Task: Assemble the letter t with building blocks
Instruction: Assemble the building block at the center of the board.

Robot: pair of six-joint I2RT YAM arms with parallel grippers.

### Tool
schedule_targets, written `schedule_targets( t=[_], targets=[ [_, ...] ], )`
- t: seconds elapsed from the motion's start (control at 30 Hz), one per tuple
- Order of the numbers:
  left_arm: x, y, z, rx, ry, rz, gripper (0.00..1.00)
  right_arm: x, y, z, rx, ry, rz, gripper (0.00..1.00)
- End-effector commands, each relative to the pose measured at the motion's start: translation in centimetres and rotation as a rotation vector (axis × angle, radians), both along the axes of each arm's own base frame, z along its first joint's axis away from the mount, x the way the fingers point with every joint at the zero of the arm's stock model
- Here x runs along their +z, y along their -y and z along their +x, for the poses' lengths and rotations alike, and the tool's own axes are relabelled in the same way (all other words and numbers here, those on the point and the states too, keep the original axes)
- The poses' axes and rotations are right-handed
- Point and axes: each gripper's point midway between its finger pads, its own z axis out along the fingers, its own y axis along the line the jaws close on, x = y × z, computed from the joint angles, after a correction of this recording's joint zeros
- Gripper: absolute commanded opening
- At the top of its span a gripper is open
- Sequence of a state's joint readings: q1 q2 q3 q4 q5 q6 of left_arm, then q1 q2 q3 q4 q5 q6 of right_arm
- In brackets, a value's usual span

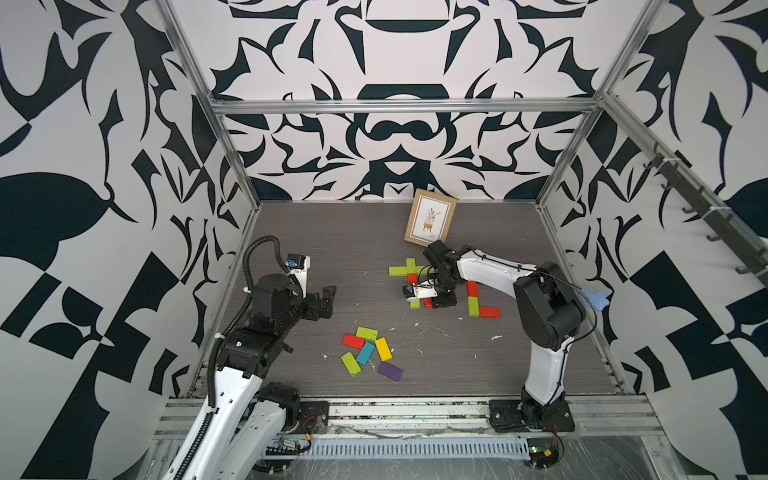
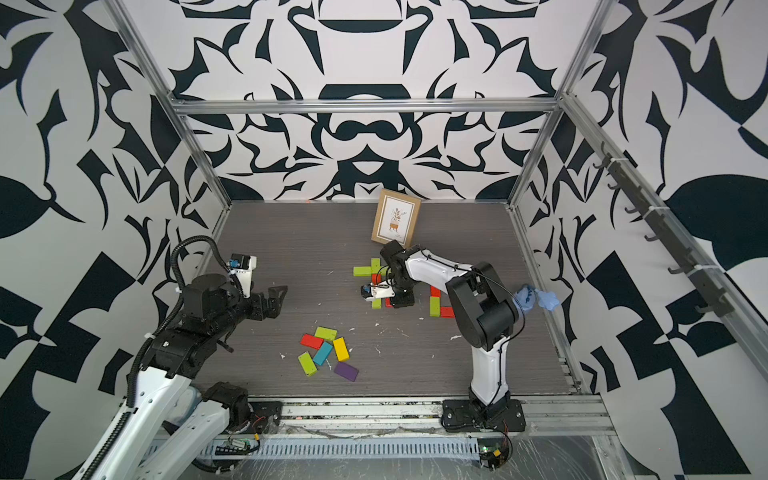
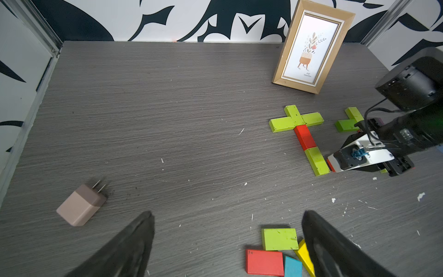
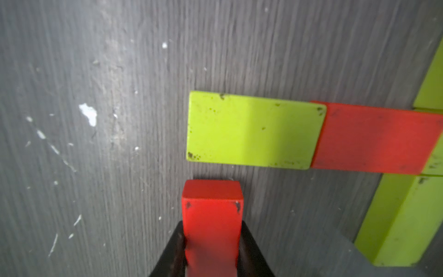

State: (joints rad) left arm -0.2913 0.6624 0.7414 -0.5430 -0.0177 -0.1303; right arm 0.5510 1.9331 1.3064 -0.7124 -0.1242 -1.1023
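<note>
right gripper [image 4: 212,239] pinches a red block [image 4: 212,203] between closed jaws; the lime green block [image 4: 254,130] lies just ahead of its tips. we should lower square and seat red flush alongside without nudging green.

A wooden frame [image 1: 430,217] with a plant print stands on the far side of the grey counter [image 1: 332,232], right of centre. A beige charger [image 3: 81,205] lies on its side, prongs bared, well apart from it. White flecks [image 1: 494,337] dot the near counter. A hook rack [image 1: 706,208] lines the right wall.
</note>
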Motion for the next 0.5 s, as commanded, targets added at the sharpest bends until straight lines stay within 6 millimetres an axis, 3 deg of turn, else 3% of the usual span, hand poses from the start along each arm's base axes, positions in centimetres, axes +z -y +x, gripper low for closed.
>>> schedule_targets(
  t=[0.0, 0.47],
  targets=[
    [-0.46, -0.01, -0.13, -0.004, -0.004, 0.004, 1.0, 1.43, -0.77, 0.17, -0.022, -0.008, 0.032, 0.08],
    [-0.45, -0.12, -0.15, 0.002, -0.004, 0.006, 1.0, 0.52, -1.5, -0.32, -0.054, -0.053, 0.015, 0.11]
  ],
)
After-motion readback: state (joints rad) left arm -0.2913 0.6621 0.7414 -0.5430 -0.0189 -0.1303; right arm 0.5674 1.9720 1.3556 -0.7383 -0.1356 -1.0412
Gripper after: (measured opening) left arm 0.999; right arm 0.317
